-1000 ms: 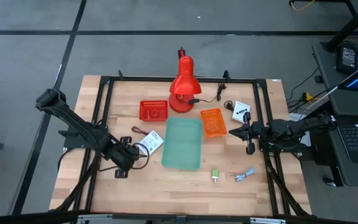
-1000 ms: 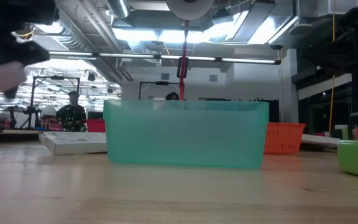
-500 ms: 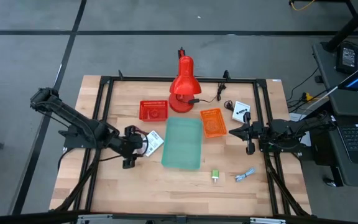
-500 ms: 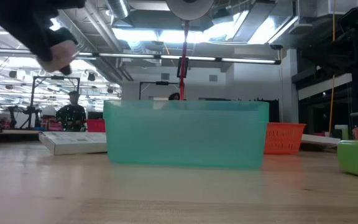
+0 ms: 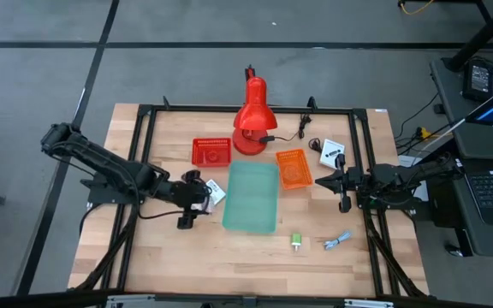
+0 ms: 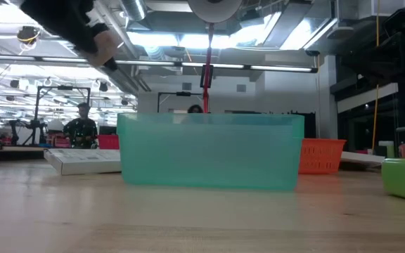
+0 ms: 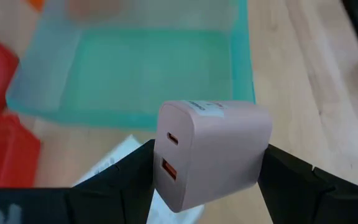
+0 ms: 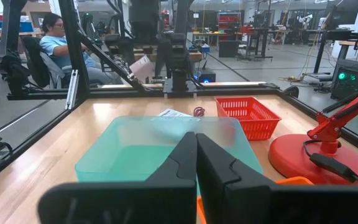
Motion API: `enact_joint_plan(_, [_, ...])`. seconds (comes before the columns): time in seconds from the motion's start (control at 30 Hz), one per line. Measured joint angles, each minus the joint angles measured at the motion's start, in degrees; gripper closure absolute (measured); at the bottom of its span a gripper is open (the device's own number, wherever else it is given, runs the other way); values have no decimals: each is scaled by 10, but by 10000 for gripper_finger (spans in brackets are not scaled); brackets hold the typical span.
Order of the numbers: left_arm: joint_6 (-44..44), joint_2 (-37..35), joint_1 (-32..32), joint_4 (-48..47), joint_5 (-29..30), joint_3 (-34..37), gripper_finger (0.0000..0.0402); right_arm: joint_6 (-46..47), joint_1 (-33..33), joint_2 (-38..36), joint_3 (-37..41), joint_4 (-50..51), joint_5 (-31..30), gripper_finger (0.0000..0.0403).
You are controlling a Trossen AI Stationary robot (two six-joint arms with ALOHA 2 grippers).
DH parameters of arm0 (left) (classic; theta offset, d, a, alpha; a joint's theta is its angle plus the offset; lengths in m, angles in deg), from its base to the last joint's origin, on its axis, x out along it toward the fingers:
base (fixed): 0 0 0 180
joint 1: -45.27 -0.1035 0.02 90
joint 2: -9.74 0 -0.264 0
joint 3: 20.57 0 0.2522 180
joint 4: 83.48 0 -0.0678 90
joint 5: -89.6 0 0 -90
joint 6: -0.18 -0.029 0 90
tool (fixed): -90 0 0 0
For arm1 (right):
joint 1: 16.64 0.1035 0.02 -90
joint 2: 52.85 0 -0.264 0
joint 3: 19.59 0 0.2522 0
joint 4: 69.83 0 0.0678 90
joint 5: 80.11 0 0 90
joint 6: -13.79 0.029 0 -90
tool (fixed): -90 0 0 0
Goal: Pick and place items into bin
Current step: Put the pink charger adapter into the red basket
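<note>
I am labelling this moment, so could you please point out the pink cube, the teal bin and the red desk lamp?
pink cube (image 7: pixel 213 155), left wrist view, its front face.
teal bin (image 5: pixel 252 224), high view, near rim.
red desk lamp (image 5: pixel 254 92), high view, its shade.

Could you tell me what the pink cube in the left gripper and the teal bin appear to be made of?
Pink cube: likely matte moulded plastic, with smooth rounded edges and two port slots, so it looks like a charger. Teal bin: probably frosted translucent plastic; light shows through its walls.

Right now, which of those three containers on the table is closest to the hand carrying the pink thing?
The green bin in the middle. The left hand with the pink charger hangs beside it; the red basket and the orange basket sit farther off.
</note>
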Motion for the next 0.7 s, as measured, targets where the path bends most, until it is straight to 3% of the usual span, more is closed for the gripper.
enact_joint_plan(0.33, [-63, 0, -48, 14, 72, 0, 170, 0, 0, 0, 0, 0, 0, 402])
enact_joint_plan(0.7, [-144, 0, -175, 14, 29, 0, 169, 0, 0, 0, 0, 0, 0, 402])
